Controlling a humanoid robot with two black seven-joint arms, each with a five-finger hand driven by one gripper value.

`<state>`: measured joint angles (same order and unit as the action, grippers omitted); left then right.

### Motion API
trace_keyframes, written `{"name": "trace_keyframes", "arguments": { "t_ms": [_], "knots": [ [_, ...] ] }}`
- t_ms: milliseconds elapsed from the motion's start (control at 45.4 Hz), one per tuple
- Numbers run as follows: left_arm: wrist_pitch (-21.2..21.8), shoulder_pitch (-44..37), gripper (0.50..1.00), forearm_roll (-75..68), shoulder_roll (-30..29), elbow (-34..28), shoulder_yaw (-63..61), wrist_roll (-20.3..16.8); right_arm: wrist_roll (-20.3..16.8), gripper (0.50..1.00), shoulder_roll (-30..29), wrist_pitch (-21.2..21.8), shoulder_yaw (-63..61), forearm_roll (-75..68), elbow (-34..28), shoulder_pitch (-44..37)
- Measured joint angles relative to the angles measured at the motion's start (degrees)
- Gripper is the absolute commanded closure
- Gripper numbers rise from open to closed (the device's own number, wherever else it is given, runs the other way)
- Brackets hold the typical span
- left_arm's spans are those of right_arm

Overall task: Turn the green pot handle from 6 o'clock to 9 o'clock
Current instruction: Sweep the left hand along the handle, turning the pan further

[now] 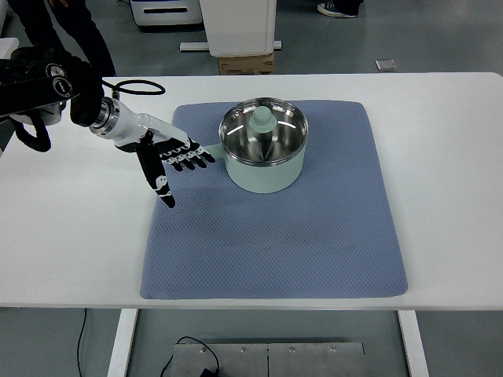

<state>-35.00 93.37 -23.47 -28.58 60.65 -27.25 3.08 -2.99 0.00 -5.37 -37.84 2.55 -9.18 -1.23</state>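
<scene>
A pale green pot (263, 149) with a glass lid and green knob (262, 120) stands upright on the blue mat (275, 236), toward its far side. A short green handle stub (218, 161) sticks out of the pot's left side, at about 9 o'clock. My left hand (185, 169) reaches in from the upper left and hovers over the mat's left edge. Its black-and-white fingers (192, 153) are spread, their tips right by the handle and holding nothing. The thumb (163, 192) points toward the near side.
The white table (71, 236) carries the mat. A black cable (135, 86) loops out from my left wrist. A person's dark legs (78, 31) stand beyond the far left corner. A white cabinet (237, 23) and a cardboard box (245, 64) sit behind the table.
</scene>
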Motion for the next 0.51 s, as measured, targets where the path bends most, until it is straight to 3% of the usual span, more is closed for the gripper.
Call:
{"name": "trace_keyframes", "arguments": {
  "t_ms": [507],
  "knots": [
    [0.00,0.29,0.500,-1.20,-2.19,-0.05,-0.01,0.00,0.00,0.500,0.00,0.02,-0.01,0.00,0.02,0.00]
  ]
}}
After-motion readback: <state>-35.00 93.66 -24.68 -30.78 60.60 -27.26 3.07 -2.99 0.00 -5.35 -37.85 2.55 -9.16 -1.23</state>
